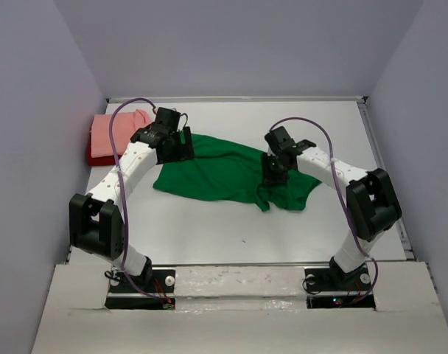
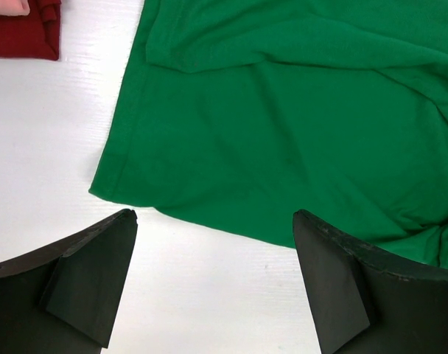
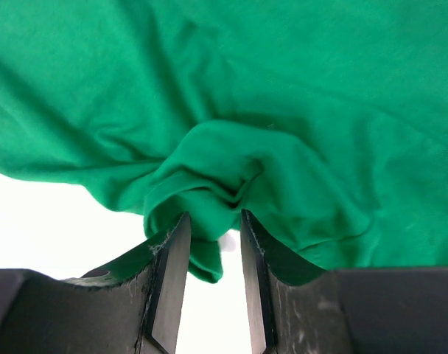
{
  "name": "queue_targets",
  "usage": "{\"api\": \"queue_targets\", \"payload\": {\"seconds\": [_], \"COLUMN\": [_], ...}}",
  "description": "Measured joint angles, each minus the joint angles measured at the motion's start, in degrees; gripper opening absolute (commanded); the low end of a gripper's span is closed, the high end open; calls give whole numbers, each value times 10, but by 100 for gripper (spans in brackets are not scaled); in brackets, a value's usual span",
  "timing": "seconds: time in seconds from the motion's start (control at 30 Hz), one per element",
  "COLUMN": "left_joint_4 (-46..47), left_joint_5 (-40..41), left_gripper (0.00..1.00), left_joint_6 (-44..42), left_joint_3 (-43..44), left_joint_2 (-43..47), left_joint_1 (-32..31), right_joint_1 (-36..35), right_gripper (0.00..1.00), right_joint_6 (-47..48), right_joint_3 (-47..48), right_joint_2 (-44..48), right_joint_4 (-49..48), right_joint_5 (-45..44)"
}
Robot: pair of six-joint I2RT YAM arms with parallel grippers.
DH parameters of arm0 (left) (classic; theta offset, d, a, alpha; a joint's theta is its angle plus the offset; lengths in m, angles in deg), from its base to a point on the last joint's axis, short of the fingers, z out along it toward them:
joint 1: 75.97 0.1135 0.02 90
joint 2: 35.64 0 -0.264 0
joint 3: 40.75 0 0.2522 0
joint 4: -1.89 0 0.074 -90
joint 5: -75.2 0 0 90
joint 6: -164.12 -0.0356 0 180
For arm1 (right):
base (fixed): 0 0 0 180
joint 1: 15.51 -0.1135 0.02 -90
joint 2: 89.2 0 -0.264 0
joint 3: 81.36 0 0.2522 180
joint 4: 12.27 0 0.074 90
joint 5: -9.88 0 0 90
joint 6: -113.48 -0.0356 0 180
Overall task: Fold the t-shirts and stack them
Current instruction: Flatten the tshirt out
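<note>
Cloth of green shirt [image 1: 217, 173] bunches, below the part-open right gripper [image 3: 213, 221]; left gripper [image 2: 215, 215] hangs wide open above its hem. Pink shirt [image 1: 110, 131] lies on red shirt [image 1: 95, 156].

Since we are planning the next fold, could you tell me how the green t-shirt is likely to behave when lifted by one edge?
Probably floppy: the green t-shirt bunches into soft folds beneath the right gripper. It likely drapes and drags rather than holding shape, as it lies wrinkled on the table.
</note>
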Motion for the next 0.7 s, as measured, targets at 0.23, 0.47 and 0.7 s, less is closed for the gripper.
{"api": "queue_targets", "payload": {"seconds": [0.23, 0.47, 0.7], "left_joint_4": [0, 0, 0], "left_joint_5": [0, 0, 0], "left_gripper": [97, 97, 97], "left_joint_6": [0, 0, 0], "left_joint_3": [0, 0, 0], "left_joint_2": [0, 0, 0], "left_joint_1": [0, 0, 0], "right_joint_1": [-21, -21, -21], "right_gripper": [39, 39, 39], "right_joint_6": [-7, -7, -6], "right_joint_3": [0, 0, 0], "right_joint_2": [-2, -14, -23], "right_joint_4": [0, 0, 0], "right_joint_5": [-1, -14, -23]}}
